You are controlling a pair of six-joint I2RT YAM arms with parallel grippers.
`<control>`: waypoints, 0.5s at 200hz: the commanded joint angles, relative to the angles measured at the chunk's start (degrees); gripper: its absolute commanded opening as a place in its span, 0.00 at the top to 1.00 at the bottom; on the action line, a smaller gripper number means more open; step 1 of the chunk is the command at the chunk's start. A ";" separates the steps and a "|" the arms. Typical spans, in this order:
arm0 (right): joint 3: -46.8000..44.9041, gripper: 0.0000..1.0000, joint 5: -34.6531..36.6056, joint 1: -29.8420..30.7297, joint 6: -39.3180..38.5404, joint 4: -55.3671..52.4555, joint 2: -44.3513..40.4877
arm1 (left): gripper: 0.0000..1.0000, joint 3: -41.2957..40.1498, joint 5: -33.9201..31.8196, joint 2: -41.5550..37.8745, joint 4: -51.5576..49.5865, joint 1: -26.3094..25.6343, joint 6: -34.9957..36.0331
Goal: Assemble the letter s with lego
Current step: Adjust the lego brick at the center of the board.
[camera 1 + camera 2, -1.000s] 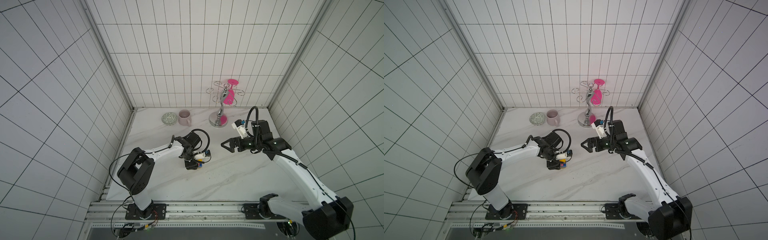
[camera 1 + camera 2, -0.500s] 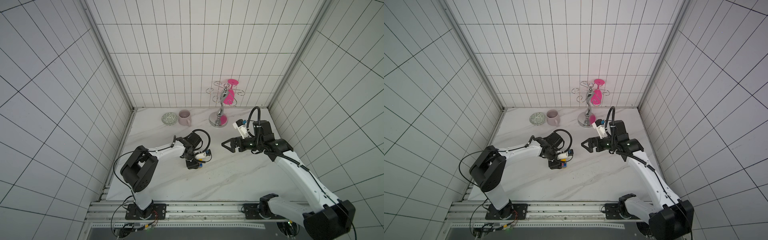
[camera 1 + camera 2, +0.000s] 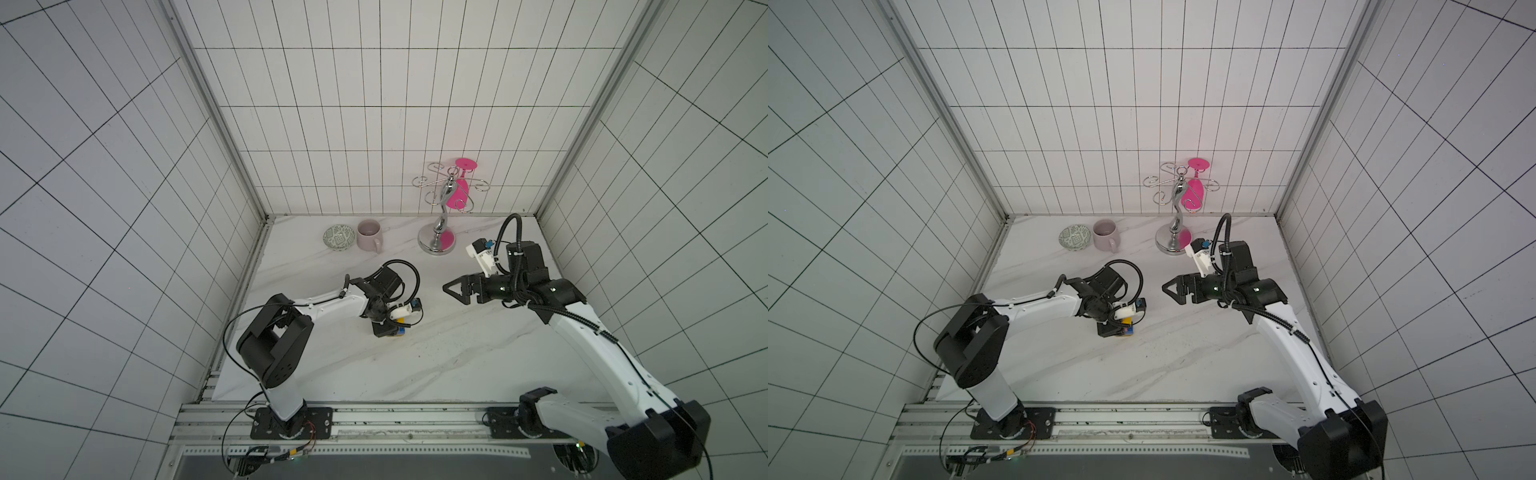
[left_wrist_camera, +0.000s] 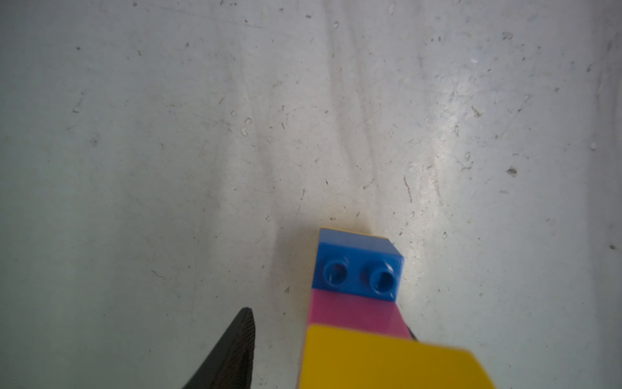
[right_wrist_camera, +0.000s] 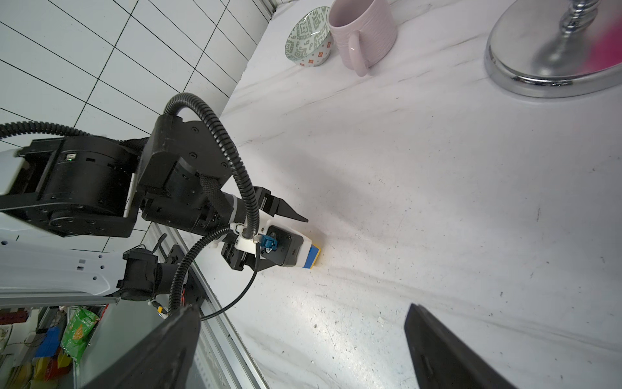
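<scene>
On the left wrist camera housing [image 5: 284, 247], only a small pale mark beside a blue plug [image 5: 269, 243], too small to read. On the bowl [image 5: 308, 37], green patterns, no letters.

For the left arm [image 3: 328, 305]: stretched low over the table [image 3: 415, 365], forearm nearly level, wrist bent steeply down. For the left gripper [image 4: 330, 320]: partly open around the letter s [image 3: 401, 331], with one black finger [image 4: 235, 350] clearly apart from the bricks and the second almost hidden behind them; not closed on anything.

As for the letter s: lower end at the table surface, on the robot's side of the mug [image 3: 369, 240] and a little toward the right arm's side of it, well apart. From the wrist camera outward, a yellow brick [image 4: 387, 363], a pink brick [image 4: 353, 311], a blue brick [image 4: 358, 269] with two studs, then a thin yellow edge against the table.

For the right arm [image 3: 582, 332]: raised, sloping up from its base, wrist about level. For the right gripper [image 3: 454, 293]: wide open, empty, above the table, on the right arm's side of the mug and nearer the robot, pointing toward the left gripper.
</scene>
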 commanded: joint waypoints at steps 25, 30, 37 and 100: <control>-1.62 0.01 -0.86 -0.78 0.71 1.05 -1.31 | 0.60 -0.49 -1.29 0.22 -0.07 -0.17 -0.32; -1.72 0.01 -0.80 -0.80 0.70 1.07 -1.40 | 0.62 -0.31 -1.04 0.27 -0.24 -0.12 -0.39; -1.75 0.01 -0.76 -0.78 0.62 1.08 -1.49 | 0.65 -0.13 -0.90 0.27 -0.49 -0.16 -0.42; -2.13 0.01 -0.59 -0.84 0.39 1.08 -1.82 | 0.70 1.19 0.07 -0.95 -1.77 0.00 -1.11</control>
